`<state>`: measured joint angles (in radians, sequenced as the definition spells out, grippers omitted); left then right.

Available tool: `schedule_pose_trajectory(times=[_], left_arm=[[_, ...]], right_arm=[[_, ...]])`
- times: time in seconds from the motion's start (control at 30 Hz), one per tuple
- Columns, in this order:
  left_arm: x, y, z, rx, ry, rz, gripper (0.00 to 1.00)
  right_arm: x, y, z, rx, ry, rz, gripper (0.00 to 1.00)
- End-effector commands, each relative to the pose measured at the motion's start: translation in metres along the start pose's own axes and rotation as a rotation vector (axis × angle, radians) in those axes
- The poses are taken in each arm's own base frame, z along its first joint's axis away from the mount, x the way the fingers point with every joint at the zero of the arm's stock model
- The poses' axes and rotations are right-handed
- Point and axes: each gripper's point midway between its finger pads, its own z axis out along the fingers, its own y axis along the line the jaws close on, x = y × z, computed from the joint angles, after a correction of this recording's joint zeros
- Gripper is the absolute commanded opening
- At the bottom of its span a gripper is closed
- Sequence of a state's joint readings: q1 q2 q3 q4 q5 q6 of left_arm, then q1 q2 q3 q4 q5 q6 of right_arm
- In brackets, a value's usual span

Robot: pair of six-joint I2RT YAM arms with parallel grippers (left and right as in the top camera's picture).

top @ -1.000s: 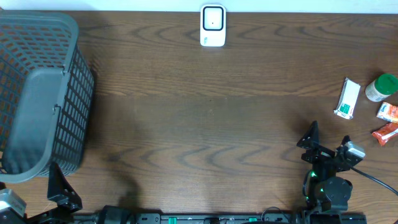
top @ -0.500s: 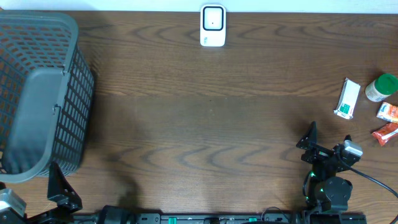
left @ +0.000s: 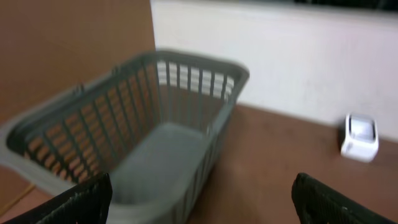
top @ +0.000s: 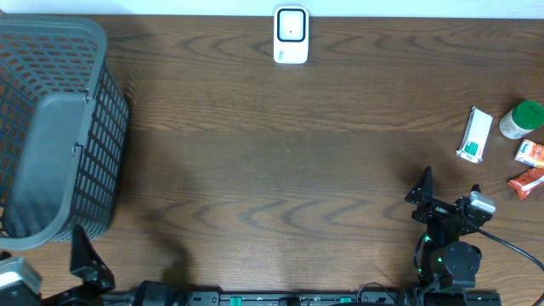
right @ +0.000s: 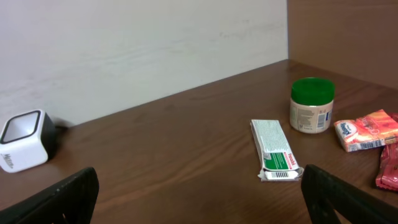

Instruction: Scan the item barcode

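Jaws spread wide and empty on left gripper (left: 202, 200) and right gripper (top: 450, 184), both at the near edge. Grey basket (top: 51, 127) sits far left, white scanner (top: 291, 35) at the far edge, box (top: 475, 134) lies far right beside a green-lidded jar (top: 521, 119).

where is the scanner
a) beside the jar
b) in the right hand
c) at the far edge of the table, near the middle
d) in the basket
C: the scanner stands alone at the far edge of the table, well away from the basket and the jar.
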<state>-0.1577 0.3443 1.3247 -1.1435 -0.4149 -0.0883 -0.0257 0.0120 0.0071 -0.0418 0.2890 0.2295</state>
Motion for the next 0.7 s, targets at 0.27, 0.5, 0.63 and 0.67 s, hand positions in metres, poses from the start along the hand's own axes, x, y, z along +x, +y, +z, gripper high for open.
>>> schedule_pose_trajectory(times=[0.27,0.5,0.63,0.67], left_arm=[[0.068,-0.044,0.073,0.076,0.082,-0.188,0.93],[0.091,-0.063,0.126,0.140,-0.108,-0.247,0.93],[0.121,-0.067,0.147,0.139,-0.106,-0.246,0.93],[0.129,-0.067,0.152,0.137,-0.100,-0.244,0.93]], right_arm=[[0.000,-0.004,0.000,0.020,-0.004,-0.010,0.99],[0.000,-0.004,0.000,0.020,-0.004,-0.010,0.99],[0.000,-0.004,0.000,0.019,-0.004,-0.010,0.99],[0.000,-0.004,0.000,0.020,-0.004,-0.010,0.99]])
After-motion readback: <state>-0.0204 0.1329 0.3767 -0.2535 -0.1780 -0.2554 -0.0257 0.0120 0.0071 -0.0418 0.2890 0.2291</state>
